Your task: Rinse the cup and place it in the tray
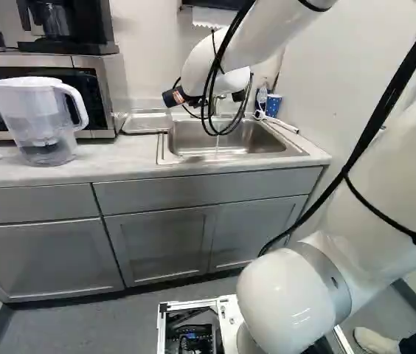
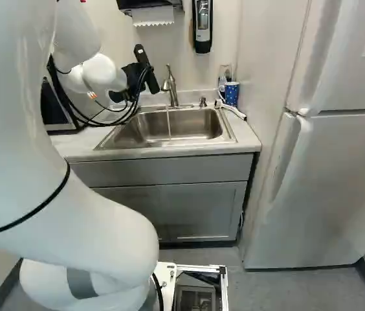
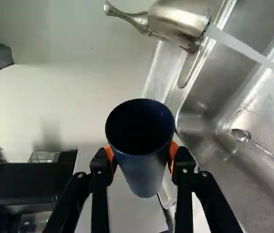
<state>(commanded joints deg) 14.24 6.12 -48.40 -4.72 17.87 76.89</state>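
At the end of my arm, left of the faucet, the black gripper [image 2: 134,78] shows in the right base view with its fingertips hidden. In the wrist view the gripper [image 3: 142,155] is shut on a dark blue cup [image 3: 144,172], an orange pad against each side, the cup's open mouth facing the camera. The cup is beside the sink's corner, away from the water stream [image 3: 246,48] falling from the faucet [image 3: 178,24]. The basin of the sink [image 2: 189,123] is steel. A shallow metal tray [image 1: 147,124] lies left of the sink.
A spoon [image 3: 241,135] lies in the sink. A blue patterned cup [image 2: 232,94] stands at the counter's back right corner. Left of the tray are a microwave [image 1: 103,92] and a water pitcher [image 1: 42,122]. A fridge [image 2: 331,175] stands to the right; cabinets [image 1: 160,243] are below.
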